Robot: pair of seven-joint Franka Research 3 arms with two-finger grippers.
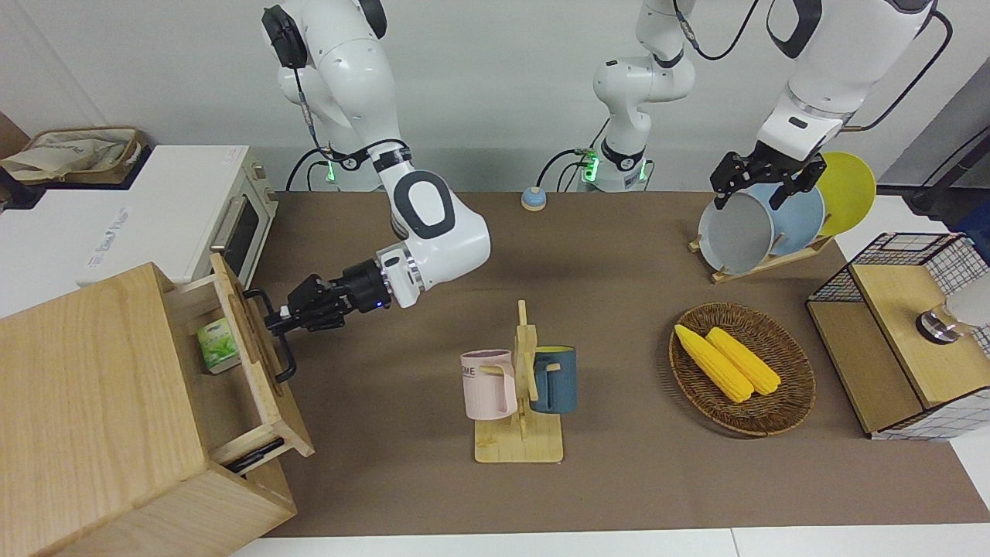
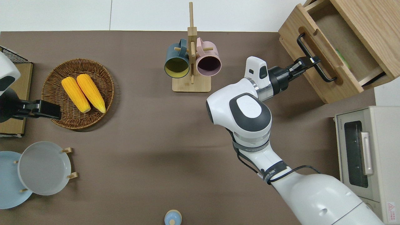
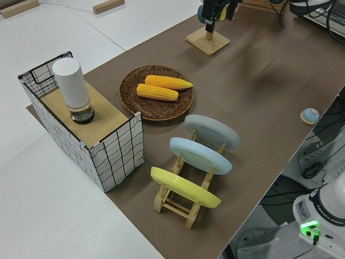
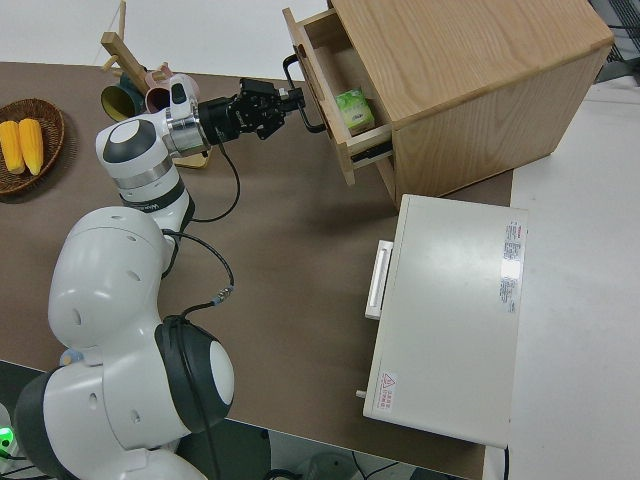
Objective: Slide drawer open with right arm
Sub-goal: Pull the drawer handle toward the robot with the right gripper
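**Drawer drawn out, my pincer on its bar**

The brown table (image 2: 150,131) lay broad and mostly bare between me and the wooden box (image 1: 85,418), which sat at the far side of it, at the edge farthest from the robots. The white toaster oven (image 2: 368,162) stood nearer to the robots than the box, with a strip of open mat between them. From the box the drawer (image 2: 325,62) stood pulled partway out, its front panel clear of the box face, a small green packet (image 1: 218,347) showing inside. My right arm (image 2: 250,115) reached across open tabletop, well apart from the mug rack (image 2: 191,56). My right gripper (image 2: 307,61) was clenched on the black bar handle (image 2: 315,59), near its middle. The left arm was parked.
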